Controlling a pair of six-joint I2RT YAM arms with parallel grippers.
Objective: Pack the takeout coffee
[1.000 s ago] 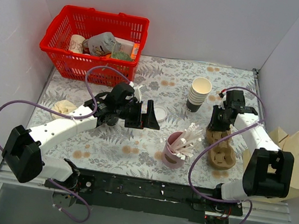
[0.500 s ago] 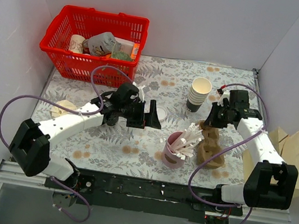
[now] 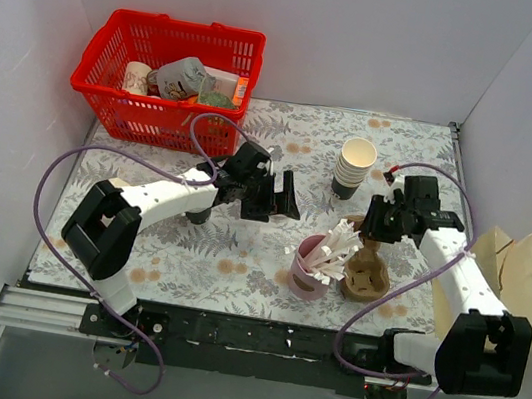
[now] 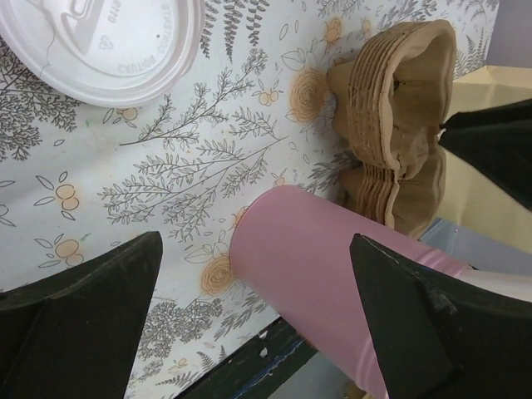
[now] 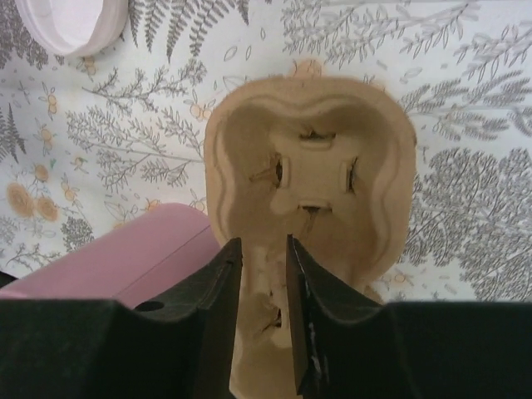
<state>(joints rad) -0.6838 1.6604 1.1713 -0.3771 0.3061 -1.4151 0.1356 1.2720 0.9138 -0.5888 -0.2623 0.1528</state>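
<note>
A loose white cup lid lies on the worktop (image 3: 227, 254), about in the middle, between the red basket (image 3: 157, 122) and the pink cup (image 3: 309, 277) of white sticks. We see it at the upper left of both wrist views. In the overhead view the left gripper (image 3: 276, 201) covers it.

The left arm is stretched out low over the flowered cloth. Its jaws are released, spread wide with nothing between them. In the left wrist view the lid lies just beyond one finger (image 4: 75, 316), and the pink cup stands nearer, between the two fingers.

The right gripper (image 5: 263, 249) is at the far end of the brown pulp cup carrier (image 5: 307, 158). The jaws are drawn close together, with a narrow gap between them. Whether they pinch the carrier or not, we cannot tell. The carrier lies flat on the worktop, just beside the pink cup. In the left wrist view its rim shows several layers, so it looks like a nested stack. Its wells hold nothing, and the lid is well apart from it.

Behind the carrier stands the stack of cream paper cups (image 3: 356, 163). A beige paper bag (image 3: 526, 286) lies at the right edge, and the red basket in the far left corner holds some packets.
</note>
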